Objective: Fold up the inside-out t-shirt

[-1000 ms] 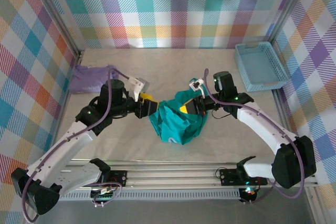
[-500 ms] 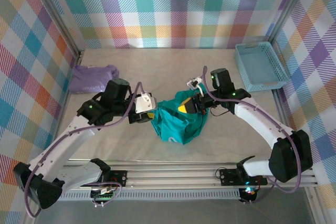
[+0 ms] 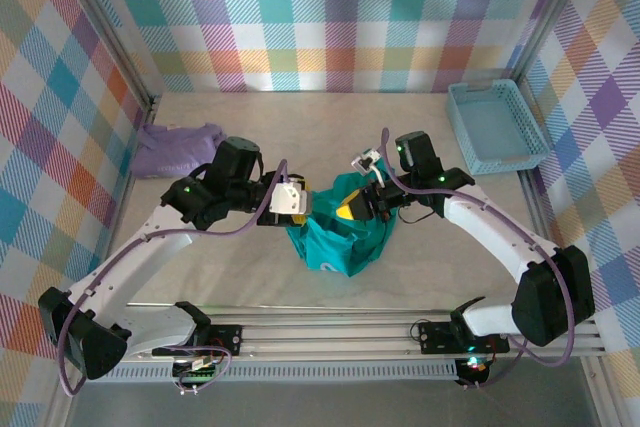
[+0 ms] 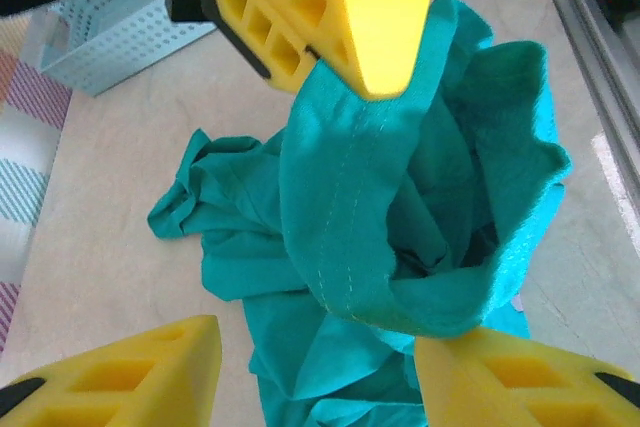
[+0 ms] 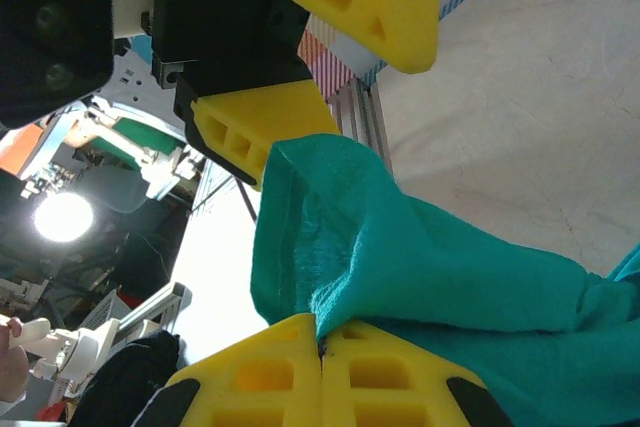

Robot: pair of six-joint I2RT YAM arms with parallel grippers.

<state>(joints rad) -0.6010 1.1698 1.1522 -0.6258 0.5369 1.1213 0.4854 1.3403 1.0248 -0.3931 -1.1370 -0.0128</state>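
The right gripper (image 5: 320,332) is fully closed, pinching a raised, hemmed fold of the teal t-shirt (image 3: 335,242). The left gripper (image 4: 318,347) faces that fold with jaws apart, clamping nothing. The t-shirt lies bunched at mid-table (image 3: 250,137), between both arms. From above, the left fingertips are obscured beneath the wrist housing; contact with the cloth cannot be determined.

1. Bare table (image 3: 262,279) lies open along the near edge and across the far strip.
2. The bunched t-shirt (image 3: 338,239) fills the middle.
3. A basket (image 3: 495,127) blocks the far right corner, a purple garment (image 3: 172,149) the far left.
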